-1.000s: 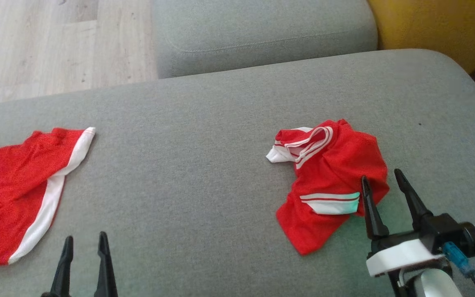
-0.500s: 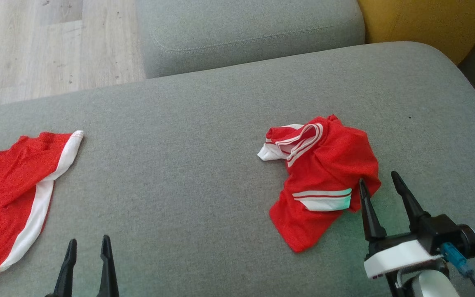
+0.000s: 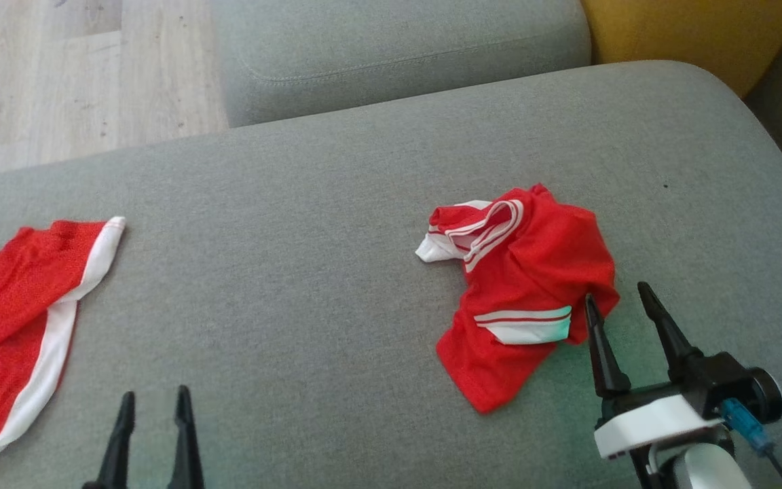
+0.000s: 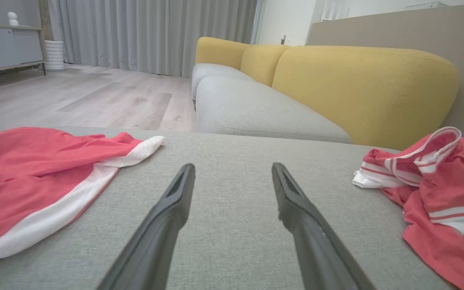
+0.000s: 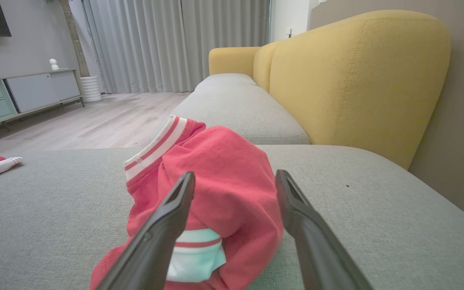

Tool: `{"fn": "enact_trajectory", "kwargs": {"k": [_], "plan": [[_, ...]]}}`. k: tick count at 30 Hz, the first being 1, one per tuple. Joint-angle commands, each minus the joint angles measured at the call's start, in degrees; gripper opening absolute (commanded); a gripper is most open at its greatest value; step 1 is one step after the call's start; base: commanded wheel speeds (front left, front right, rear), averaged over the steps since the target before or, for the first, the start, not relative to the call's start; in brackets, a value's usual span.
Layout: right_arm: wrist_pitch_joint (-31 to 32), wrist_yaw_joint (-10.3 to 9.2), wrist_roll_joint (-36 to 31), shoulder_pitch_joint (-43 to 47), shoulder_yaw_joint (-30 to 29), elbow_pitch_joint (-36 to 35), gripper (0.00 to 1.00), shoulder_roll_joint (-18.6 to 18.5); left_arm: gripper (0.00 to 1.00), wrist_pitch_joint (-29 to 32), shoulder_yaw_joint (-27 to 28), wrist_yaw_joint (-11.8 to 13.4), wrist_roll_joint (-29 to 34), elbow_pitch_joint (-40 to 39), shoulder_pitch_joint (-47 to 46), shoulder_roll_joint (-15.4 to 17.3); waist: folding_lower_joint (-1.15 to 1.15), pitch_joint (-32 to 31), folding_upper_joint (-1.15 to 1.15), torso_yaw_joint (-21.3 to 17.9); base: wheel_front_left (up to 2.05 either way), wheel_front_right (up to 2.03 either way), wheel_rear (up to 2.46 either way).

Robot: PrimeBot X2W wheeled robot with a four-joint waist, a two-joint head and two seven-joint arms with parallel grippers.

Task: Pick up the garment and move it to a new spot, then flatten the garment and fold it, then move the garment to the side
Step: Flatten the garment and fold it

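A crumpled red garment (image 3: 533, 272) with white stripes lies on the right half of the grey sofa seat (image 3: 309, 224). My right gripper (image 3: 615, 293) stands open at the garment's near right edge, its left finger over the cloth and its right finger over bare seat. In the right wrist view the red garment (image 5: 216, 157) bulges between and behind the open right gripper (image 5: 235, 174). My left gripper (image 3: 155, 394) is open and holds nothing above bare seat at the lower left. In the left wrist view the open left gripper (image 4: 233, 167) points between the two cloths, with the garment (image 4: 437, 181) at the right.
A second red cloth with a white band (image 3: 17, 319) lies spread at the seat's left end (image 4: 34, 169). Beyond the seat are another grey cushion (image 3: 398, 47), a yellow backrest (image 3: 690, 27) at the right and wooden floor (image 3: 58, 75) at the far left.
The whole head picture has slid left and slightly up, so the camera has moved. Both grippers stay open, and the right one keeps its place at the garment's edge.
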Motion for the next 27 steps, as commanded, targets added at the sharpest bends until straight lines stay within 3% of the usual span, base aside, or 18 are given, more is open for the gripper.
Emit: {"fn": "enact_trajectory", "kwargs": {"k": [1, 9, 18, 27], "plan": [[-0.6, 0.44, 0.2, -3.1, 1.6, -1.7, 1.0, -0.2, 1.0, -0.5, 0.4, 0.1, -0.1, -1.7, -3.4, 0.0, 0.0, 0.4, 0.0, -0.6, 0.0, 0.0, 0.0], [-0.6, 0.44, 0.4, -4.7, 3.3, -2.3, 1.0, -0.2, 1.0, -0.5, -9.6, 0.1, -1.7, 0.3, -10.9, 0.8, 0.0, 2.3, 0.0, -4.1, 0.0, 0.0, 0.0], [-0.6, 0.44, 2.1, -7.1, 5.6, -3.9, 1.0, -0.2, 1.0, -0.5, -24.3, 0.1, -6.8, 9.8, -25.8, 2.6, 0.0, 6.9, 0.0, -11.4, 0.0, 0.0, 0.0], [-0.6, 0.44, 3.3, -7.8, 5.9, -4.7, 1.0, -0.2, 1.0, -0.5, -30.8, 0.1, -13.4, 18.7, -34.0, 3.9, 0.0, 9.5, 0.0, -16.8, 0.0, 0.0, 0.0]]}}
